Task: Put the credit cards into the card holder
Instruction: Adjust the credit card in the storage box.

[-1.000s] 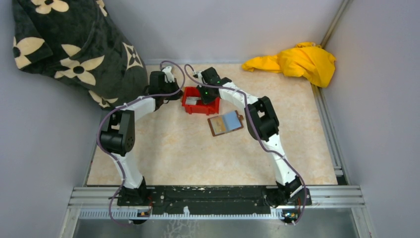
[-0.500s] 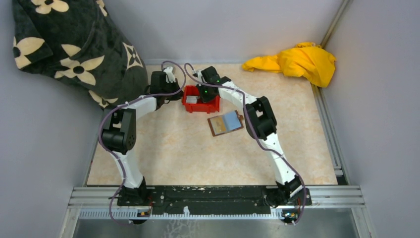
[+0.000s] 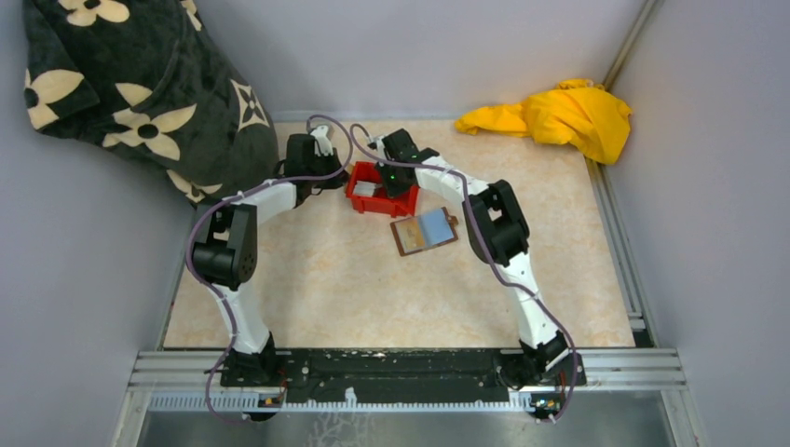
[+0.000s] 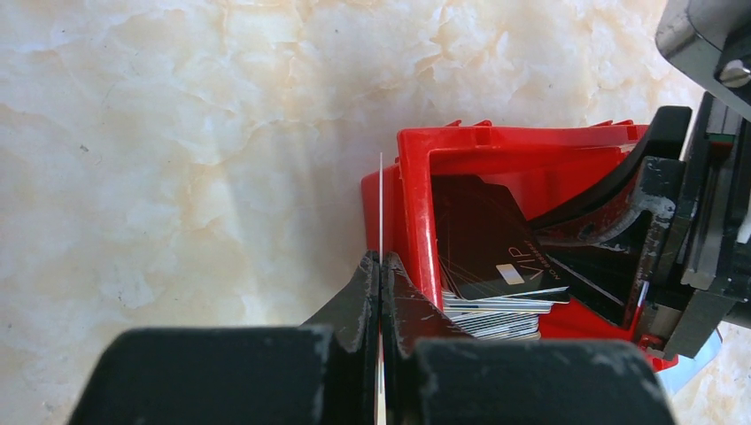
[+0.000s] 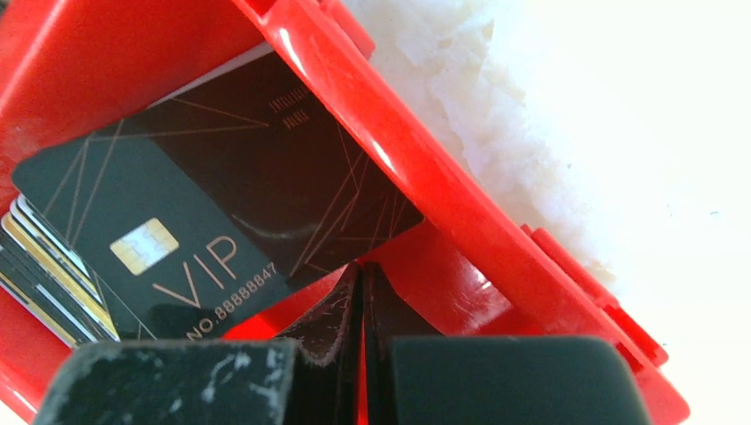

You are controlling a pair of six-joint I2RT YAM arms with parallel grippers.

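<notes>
Lifting one card clear of the stack is judged to be the step in hand. The thin, flat plastic credit cards (image 4: 498, 305) lie stacked inside a small rectangular red plastic bin (image 4: 412, 204) on the marbled beige table (image 4: 177, 133). The glossy black top card (image 5: 221, 204) bears a gold chip and "VIP" lettering, and pale, silvery edges show beneath it.

The right gripper (image 5: 361, 270) is down in the bin, fingers pressed together, tip against the top card's lower edge. Whether it pinches that card cannot be told. The left gripper (image 4: 381, 261) sits just outside the bin wall, clamped on what reads as a thin pale card (image 4: 381, 204) seen edge-on. The flat brown leather-like card holder (image 3: 424, 231) lies open on the table, apart from the bin on its near right, with a light blue panel on one half.

Procedure: the cards look rigid, smooth and slippery, and the bin walls are hard and steep.
1. Slide the top card against a wall until an edge rises.
2. Pinch across its faces.
3. Hold the pinched card upright and clear of the rim.

Expect neighbouring cards to cling.
</notes>
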